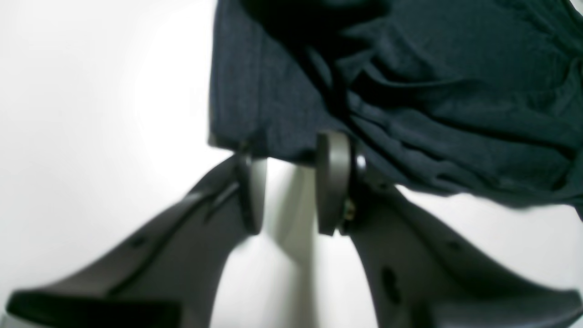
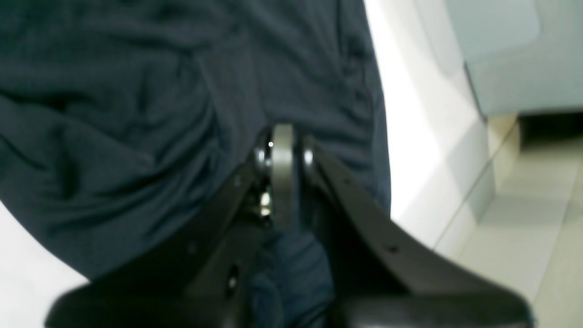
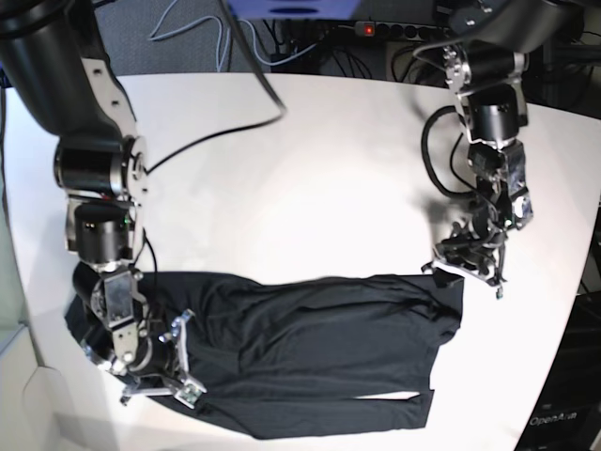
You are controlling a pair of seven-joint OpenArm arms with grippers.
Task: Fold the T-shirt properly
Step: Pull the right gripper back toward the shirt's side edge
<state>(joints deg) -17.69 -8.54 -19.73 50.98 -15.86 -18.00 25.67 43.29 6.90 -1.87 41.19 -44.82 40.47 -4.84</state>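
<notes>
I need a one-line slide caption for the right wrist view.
Right pincer shut on the wrinkled dark T-shirt at the white table's edge.

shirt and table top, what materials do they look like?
T-shirt: thin, soft knit, probably cotton jersey, matte charcoal-black; it bunches into fine wrinkles near the right pincer. Table: smooth white hard surface, likely laminate; mild glare, no grain.

The T-shirt (image 3: 310, 352) is plain charcoal-black, made of thin soft fabric with many small wrinkles. It lies rumpled on the white table, spread sideways as a long band near the front edge. Its lower edge is folded, with a narrow white gap showing there.
</notes>
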